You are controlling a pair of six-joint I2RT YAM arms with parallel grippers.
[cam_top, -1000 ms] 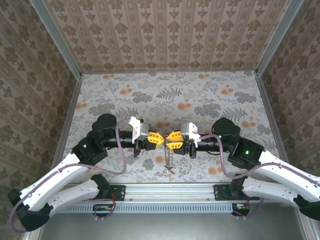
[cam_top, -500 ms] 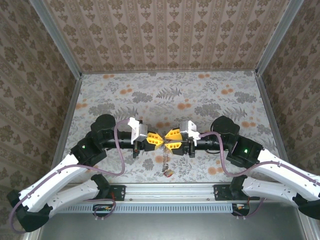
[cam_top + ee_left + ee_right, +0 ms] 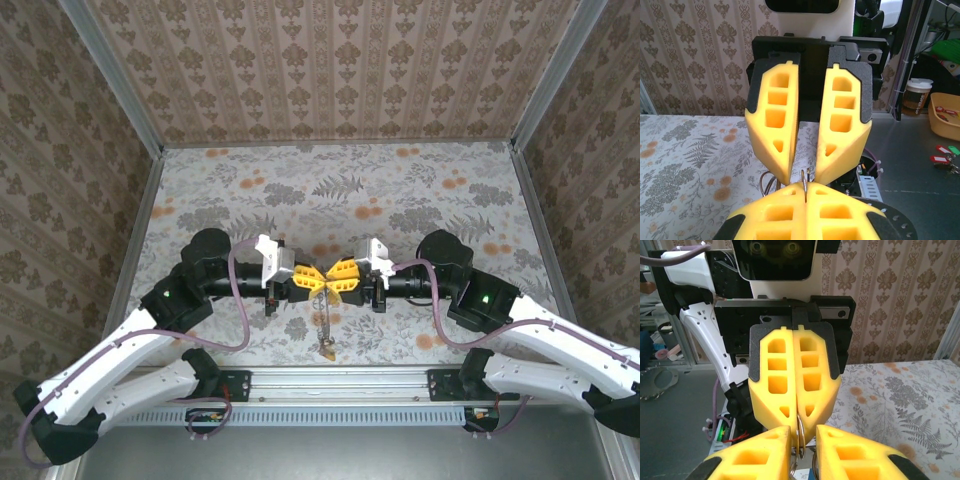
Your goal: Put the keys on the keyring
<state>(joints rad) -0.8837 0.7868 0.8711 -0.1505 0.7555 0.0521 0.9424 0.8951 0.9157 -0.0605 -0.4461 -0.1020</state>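
**Ring Pinched, Second Tool Astride It**

The left tool [image 3: 314, 281] was pressed together on the keyring [image 3: 322, 318]. The ring hung from its tips above the middle of the desk's [image 3: 400, 190] near edge, with a small piece, probably a key [image 3: 327, 350], dangling at the bottom. The right tool [image 3: 341, 279] met it tip to tip, fingers slightly spread either side of the wire. Doing the step well likely meant a steady left pinch and short, slow right-hand moves, since the tips nearly touched. Open room lay toward the far and side edges; the near edge sat close by the hanging ring.
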